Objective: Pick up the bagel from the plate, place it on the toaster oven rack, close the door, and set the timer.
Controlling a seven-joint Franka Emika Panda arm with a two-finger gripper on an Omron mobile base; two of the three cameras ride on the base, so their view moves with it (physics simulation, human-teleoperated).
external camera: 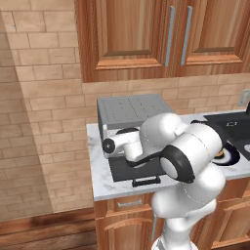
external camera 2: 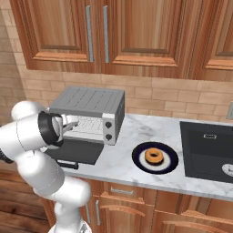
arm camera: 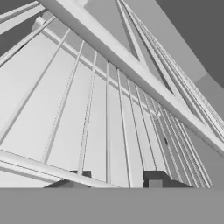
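My gripper [arm camera: 117, 178] is deep in the grey toaster oven [external camera 2: 88, 109], tips right over the light-grey wire rack [arm camera: 78, 127]. Can't tell if the jaws are open or closed; nothing seen between them. Small golden-brown ring bagel [external camera 2: 154, 156] sits on the round dark plate w/ white ring [external camera 2: 169, 165], on the white marble bench [external camera 2: 132, 170], well right of the oven. Dark oven door [external camera 2: 75, 152] w/ black bar handle hangs open, flat.
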